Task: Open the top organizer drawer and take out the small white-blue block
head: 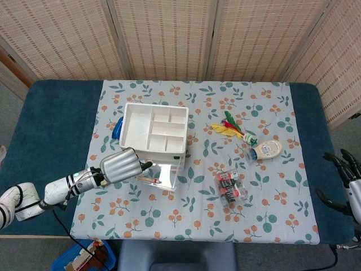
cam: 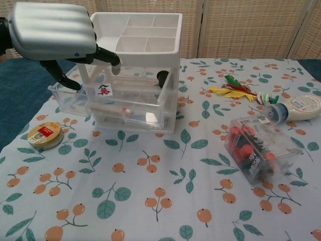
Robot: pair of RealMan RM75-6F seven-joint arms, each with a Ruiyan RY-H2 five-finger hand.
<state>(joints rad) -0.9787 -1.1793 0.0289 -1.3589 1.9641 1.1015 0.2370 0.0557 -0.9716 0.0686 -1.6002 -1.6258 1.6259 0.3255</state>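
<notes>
The organizer (cam: 150,70) has a white divided tray (head: 155,131) on top and clear drawers below. Its top drawer (cam: 118,95) is pulled out toward me. Inside it, near the front left, the small white block (cam: 103,90) with blue and red marks stands against the clear wall. My left hand (cam: 52,32) hovers over the drawer's left end, silver back up, dark fingertips (cam: 111,59) hanging down just above the block and holding nothing. In the head view this left hand (head: 119,165) sits at the drawer's front left. My right hand (head: 347,179) hovers with spread fingers at the table's right edge.
A tape roll (cam: 44,134) lies left of the organizer's front. A clear box of red items (cam: 256,145), a sauce bottle (cam: 301,107) and a feathered toy (cam: 233,88) lie to the right. A blue object (head: 117,128) sits behind the organizer's left side.
</notes>
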